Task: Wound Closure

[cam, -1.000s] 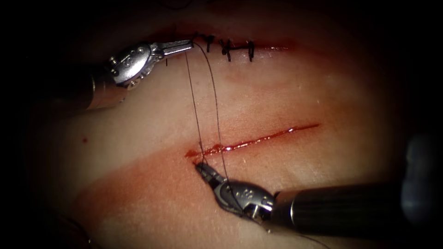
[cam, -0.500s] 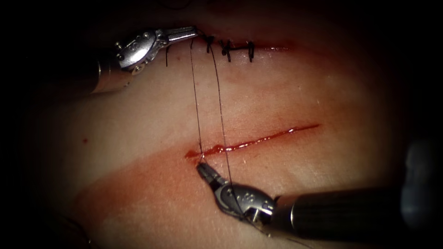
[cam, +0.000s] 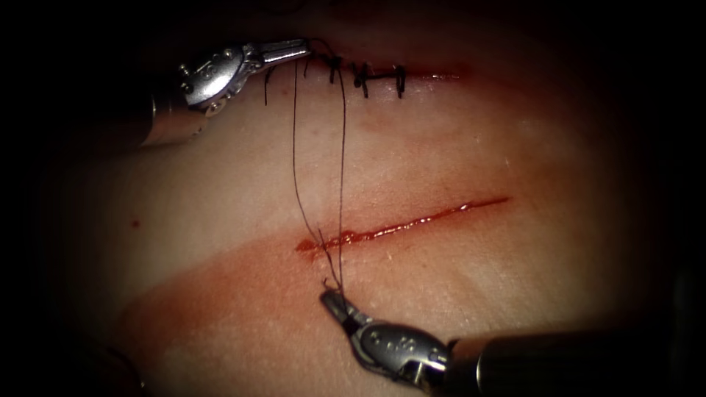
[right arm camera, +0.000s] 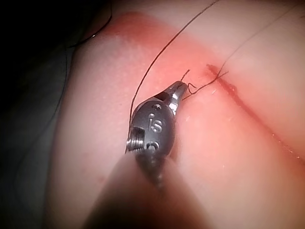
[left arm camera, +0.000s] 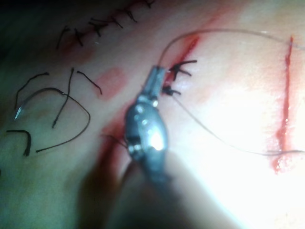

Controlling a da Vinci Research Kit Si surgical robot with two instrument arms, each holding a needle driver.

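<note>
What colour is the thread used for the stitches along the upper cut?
Black. The stitches show best in the endoscope view, dark against the pale tissue.

L gripper (cam: 307,48) closed, level; R gripper (cam: 329,298) closed, angled up-left.

Two strands of thread (cam: 341,147) ran from the stitched upper cut (cam: 364,77) down across the tissue (cam: 515,147) to the left end of the open cut (cam: 401,226), fencing off the middle. The left tool (cam: 305,50) blocked the stitches' left end, and the right tool (cam: 331,300) sat just below the open cut's left end. Bare tissue lay open right of the strands, and cut ends of thread (left arm camera: 57,112) cluttered the tissue near the left tool.
</note>
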